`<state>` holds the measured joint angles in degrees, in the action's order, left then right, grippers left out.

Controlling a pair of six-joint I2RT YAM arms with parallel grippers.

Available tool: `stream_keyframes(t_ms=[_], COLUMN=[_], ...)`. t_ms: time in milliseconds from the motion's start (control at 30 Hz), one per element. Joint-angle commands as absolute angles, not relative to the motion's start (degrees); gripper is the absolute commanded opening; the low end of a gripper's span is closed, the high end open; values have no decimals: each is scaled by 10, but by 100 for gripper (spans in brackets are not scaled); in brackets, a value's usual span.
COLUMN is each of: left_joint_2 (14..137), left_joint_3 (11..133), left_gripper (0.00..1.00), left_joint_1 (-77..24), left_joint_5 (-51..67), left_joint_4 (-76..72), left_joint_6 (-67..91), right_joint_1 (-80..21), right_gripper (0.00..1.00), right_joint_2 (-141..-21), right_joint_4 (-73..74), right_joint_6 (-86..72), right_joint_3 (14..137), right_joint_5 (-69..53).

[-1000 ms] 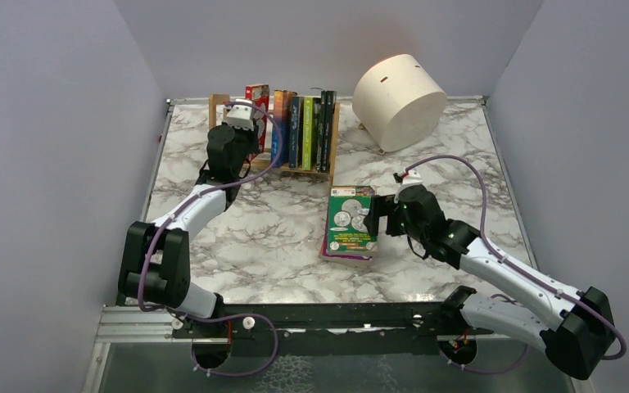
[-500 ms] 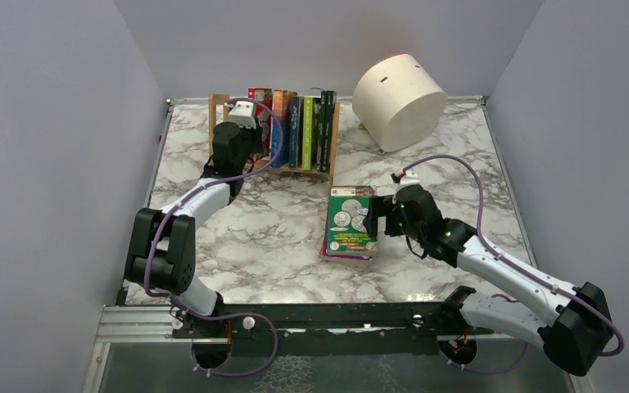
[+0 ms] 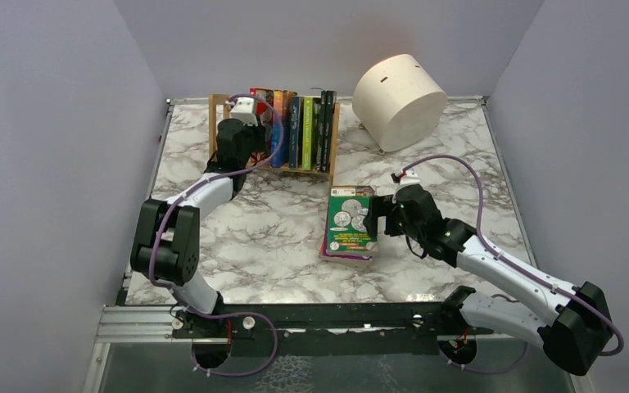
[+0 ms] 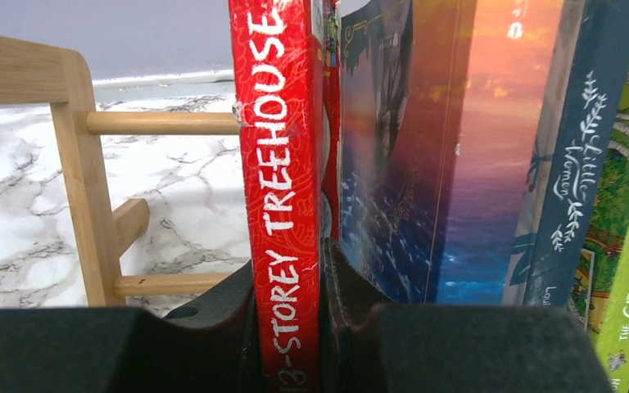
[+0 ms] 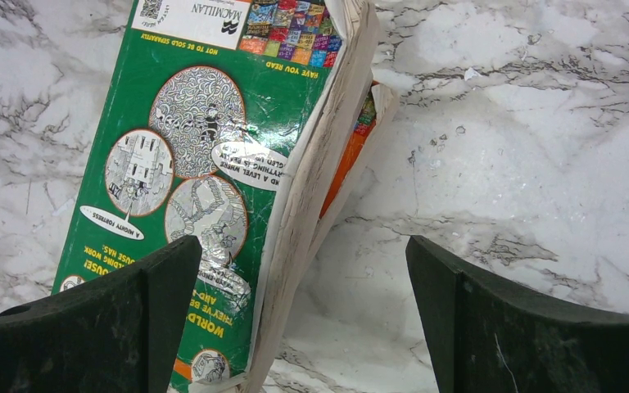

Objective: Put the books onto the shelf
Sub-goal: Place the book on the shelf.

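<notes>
My left gripper [image 3: 250, 123] [image 4: 288, 274] is shut on the spine of a red book [image 4: 282, 147] [image 3: 257, 92] and holds it upright inside the light-wood shelf [image 3: 214, 115] [image 4: 82, 164]. The red book stands close against a row of several books [image 3: 303, 131], the nearest with a blue and orange cover [image 4: 426, 147]. A small stack of books lies flat mid-table, a green one [image 3: 350, 219] [image 5: 188, 131] on top and an orange one [image 5: 348, 155] under it. My right gripper [image 3: 374, 217] [image 5: 299, 254] is open at the stack's right edge, its left finger over the green cover.
A cream cylindrical drum [image 3: 399, 98] lies tipped at the back right. Grey walls close the marble table [image 3: 246, 237] on three sides. The shelf's left end post and dowels [image 4: 160, 123] stand just left of the red book.
My left arm has carried the red book to the right, up against the row in the shelf. The right arm and the stack have not moved.
</notes>
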<state>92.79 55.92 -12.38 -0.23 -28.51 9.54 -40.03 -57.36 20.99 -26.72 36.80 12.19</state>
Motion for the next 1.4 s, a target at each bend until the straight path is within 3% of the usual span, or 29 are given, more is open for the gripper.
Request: stream_keyframes(t_ms=[0,1367], left_joint_2=[937,1012], left_joint_3=[582,616], left_gripper=[0,0], left_joint_1=[-127,-146], left_joint_5=[1,8], left_joint_4=[-320,-320], left_joint_6=[105,122], right_joint_1=[-403,-403], right_gripper=[95,95], right_joint_2=[-571,-573], right_joint_4=[193,190], right_joint_6=[-266,-265], right_joint_3=[374,371], right_joint_5=[138,144])
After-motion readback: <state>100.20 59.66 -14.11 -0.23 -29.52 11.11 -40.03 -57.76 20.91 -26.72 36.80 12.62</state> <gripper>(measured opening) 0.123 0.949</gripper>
